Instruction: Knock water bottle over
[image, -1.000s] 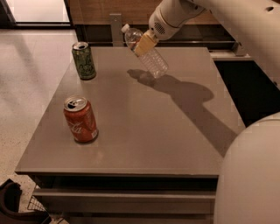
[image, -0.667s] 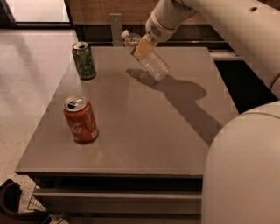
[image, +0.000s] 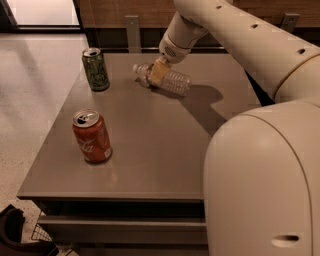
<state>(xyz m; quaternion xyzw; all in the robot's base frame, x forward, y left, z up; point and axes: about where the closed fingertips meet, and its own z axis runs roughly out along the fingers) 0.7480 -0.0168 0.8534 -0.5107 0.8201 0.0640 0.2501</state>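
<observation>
One second back, logged bottle (image: 175, 81) tilted well off vertical at far side of surface (image: 150, 145), cap up and to the left. Now find it flat on its side, lying along far part of surface, right of green can (image: 96, 69) and well apart from red can (image: 92, 136). Judge knock-over as done, with only release and withdrawal of arm left. Found end effector (image: 159, 73) lying across neck end of bottle, closed on it. Read long axis as near horizontal, running left to right across view, with base end slightly nearer camera. Read cap end as pointing left, toward green can, and base end as pointing right, into arm's shadow. Expect some rolling of round ribbed body on release. Advise lifting straight up and clear rather than dragging sideways.
</observation>
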